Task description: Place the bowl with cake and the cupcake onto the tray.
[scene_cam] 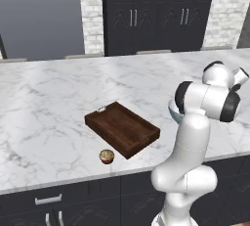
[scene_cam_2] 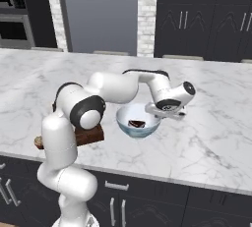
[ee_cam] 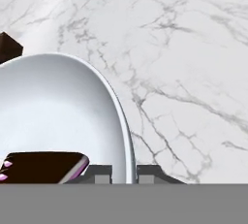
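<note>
End effector [ee_cam: 124, 172] pinches bowl [scene_cam_2: 139, 121] rim.

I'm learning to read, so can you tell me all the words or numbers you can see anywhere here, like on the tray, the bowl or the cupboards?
There are no words, numbers or signs to read.
The tray: plain wood.
The bowl and its cake: no writing.
The cupcake: no label.
The cupboards and the marble counter: no text.
</note>
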Robot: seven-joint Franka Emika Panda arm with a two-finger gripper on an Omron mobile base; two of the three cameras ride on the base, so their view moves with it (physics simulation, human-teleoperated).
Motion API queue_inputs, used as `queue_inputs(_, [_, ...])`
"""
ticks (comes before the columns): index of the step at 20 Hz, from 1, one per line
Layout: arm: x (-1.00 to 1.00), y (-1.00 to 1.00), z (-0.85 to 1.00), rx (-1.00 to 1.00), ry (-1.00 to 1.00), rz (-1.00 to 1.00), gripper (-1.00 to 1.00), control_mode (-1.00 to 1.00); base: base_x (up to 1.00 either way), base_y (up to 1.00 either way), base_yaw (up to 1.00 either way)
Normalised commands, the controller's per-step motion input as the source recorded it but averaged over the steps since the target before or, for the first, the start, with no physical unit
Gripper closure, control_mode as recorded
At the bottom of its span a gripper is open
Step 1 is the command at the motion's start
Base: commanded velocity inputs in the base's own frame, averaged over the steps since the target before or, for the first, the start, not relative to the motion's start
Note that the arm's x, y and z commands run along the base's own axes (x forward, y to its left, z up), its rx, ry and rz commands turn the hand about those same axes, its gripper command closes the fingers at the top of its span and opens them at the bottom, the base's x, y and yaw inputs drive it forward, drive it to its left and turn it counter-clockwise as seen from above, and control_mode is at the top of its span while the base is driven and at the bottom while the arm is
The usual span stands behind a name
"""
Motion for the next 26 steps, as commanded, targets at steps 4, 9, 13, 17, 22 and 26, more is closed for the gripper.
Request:
queue_inputs(4, [0.11,0.05,0.45,0.25,0.0,-0.03,1.0,-1.0,0.0,0.0,0.0])
queue_inputs(9, [0.11,0.45,0.53,0.07,0.0,-0.03,1.0,-1.0,0.0,0.0,0.0])
queue_inputs(13, [0.06,0.74,0.48,0.0,0.0,-0.01,1.0,-1.0,0.0,0.0,0.0])
queue_inputs(17, [0.07,0.87,0.13,-0.01,0.0,0.0,1.0,-1.0,0.0,0.0,0.0])
queue_inputs(22, [0.04,0.82,0.0,-0.07,0.0,0.0,1.0,-1.0,0.0,0.0,0.0])
queue_inputs(26, [0.04,0.75,0.0,-0.03,0.0,0.0,1.0,-1.0,0.0,0.0,0.0])
